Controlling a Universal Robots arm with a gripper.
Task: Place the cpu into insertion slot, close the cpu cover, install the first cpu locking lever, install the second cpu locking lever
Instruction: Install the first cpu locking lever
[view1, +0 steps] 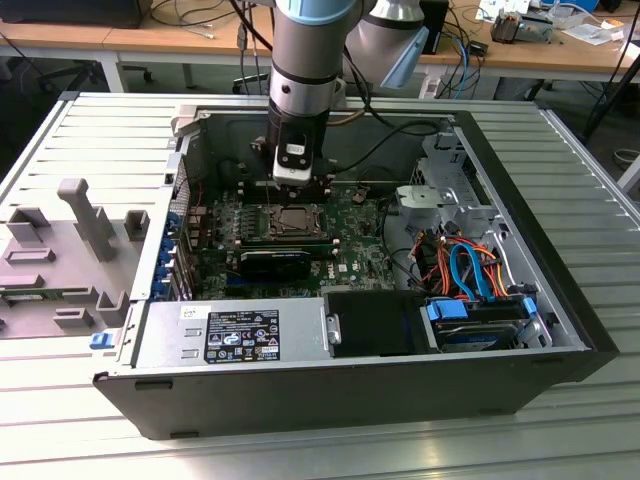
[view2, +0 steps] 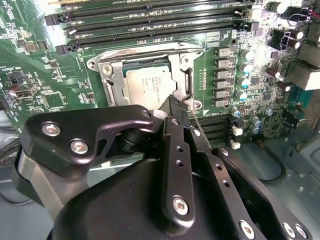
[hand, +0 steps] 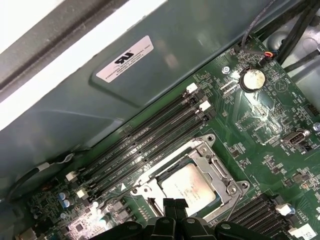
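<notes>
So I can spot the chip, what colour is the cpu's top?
The cpu has a silver-grey metal top; it shows best in the first wrist view.

My hand (view2: 172, 105) covers the edge of the cpu (view2: 145, 82) nearest it in the second wrist view, and that side of the cpu cover (view2: 112, 80) too. A thin locking lever (view2: 196, 121) just beside my hand runs under it, so I lose its end. In the exterior view my arm (view1: 305, 60) blocks the motherboard (view1: 360, 240) behind my hand.
</notes>
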